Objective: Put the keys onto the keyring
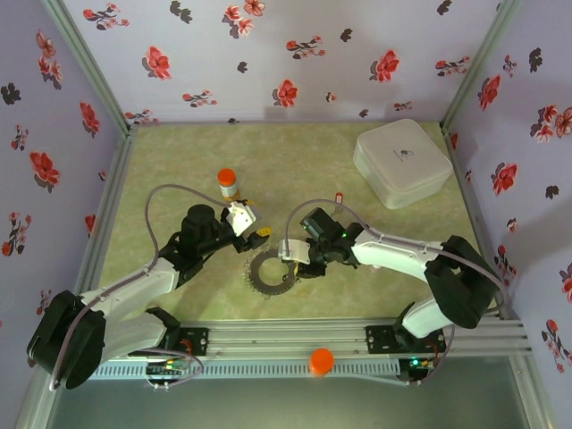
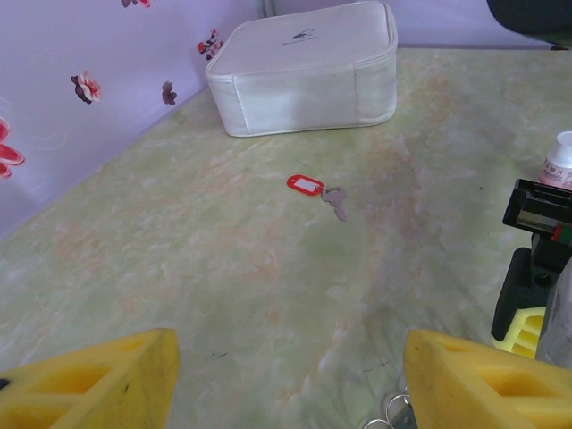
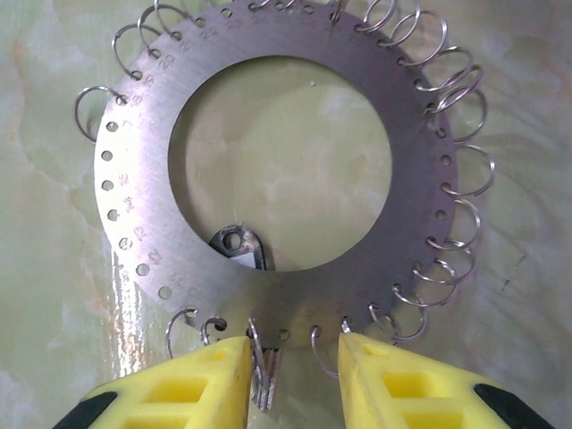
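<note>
**Keyring under the right fingers, one key half hidden, the other far off**

Nearest the rail, the right gripper (image 3: pixel 295 386) hangs over the near rim of the keyring (image 3: pixel 420 179). This is a large flat dark grey metal disc with a wide hole, numbered punch-holes and thin silvery wire loops round its edge. The gripper's yellow foam fingers (image 3: pixel 179 393) are cut off by the bottom of the wrist picture. They stand apart and clamp nothing.

A thin silvery sliver (image 3: pixel 264 375) lies against the inner face of one finger. I cannot tell whether it is a key blade or one of the loops. Inside the hole the end of a black key tag with a whitish label shows, with the rest hidden beneath the disc. From above, the arm covers the disc's right edge.

The left gripper (image 2: pixel 286 384) hovers just beside the disc. Its yellow fingers are spread wide with nothing between them, cropped to their tips in its wrist picture.

Farther out, well apart from the disc, the small silvery key with a red plastic tag (image 2: pixel 336 202) lies flat on the table (image 2: pixel 179 268). An orange-capped white bottle (image 1: pixel 228 183) stands beyond the left gripper. A white soft rectangular case (image 2: pixel 304 63) sits near the far right corner.

The tabletop is a pale green marbled mat. The walls (image 1: pixel 268 45) are lilac with a red and dark flower print.
</note>
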Robot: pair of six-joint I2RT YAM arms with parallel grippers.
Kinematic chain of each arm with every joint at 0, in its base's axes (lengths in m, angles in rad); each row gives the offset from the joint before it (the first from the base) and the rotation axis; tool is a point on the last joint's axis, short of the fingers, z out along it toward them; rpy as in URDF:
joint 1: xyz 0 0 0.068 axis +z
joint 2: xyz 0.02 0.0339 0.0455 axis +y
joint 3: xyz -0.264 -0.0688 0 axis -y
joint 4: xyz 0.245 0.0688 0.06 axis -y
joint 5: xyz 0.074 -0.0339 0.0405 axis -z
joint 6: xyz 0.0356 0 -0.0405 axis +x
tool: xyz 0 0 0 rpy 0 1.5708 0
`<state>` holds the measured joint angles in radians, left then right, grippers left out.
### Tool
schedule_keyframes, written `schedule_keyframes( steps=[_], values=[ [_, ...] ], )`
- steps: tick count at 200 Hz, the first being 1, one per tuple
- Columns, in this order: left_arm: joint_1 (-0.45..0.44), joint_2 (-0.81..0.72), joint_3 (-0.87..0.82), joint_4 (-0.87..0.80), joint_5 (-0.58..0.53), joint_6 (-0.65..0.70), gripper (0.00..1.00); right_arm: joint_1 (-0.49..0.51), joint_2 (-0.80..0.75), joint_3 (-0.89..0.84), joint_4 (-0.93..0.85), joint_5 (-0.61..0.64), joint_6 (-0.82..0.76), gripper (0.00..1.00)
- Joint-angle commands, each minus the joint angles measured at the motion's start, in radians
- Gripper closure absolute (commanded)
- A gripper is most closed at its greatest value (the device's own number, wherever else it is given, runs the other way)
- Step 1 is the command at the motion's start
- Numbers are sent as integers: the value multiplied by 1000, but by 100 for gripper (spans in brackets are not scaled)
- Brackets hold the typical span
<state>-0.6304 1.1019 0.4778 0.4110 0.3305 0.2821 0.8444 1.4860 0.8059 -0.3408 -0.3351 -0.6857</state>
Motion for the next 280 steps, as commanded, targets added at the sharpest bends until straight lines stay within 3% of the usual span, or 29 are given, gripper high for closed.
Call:
schedule_keyframes(
  steps=[1, 280],
  values=[
    [-8, -12, -1, 34, 16, -20, 32, -10, 21, 33, -54, -47, -29, 67],
    [-8, -11, 0, 38, 22, -24, 32, 26, 151, 130, -199, 25, -132, 87]
  ],
)
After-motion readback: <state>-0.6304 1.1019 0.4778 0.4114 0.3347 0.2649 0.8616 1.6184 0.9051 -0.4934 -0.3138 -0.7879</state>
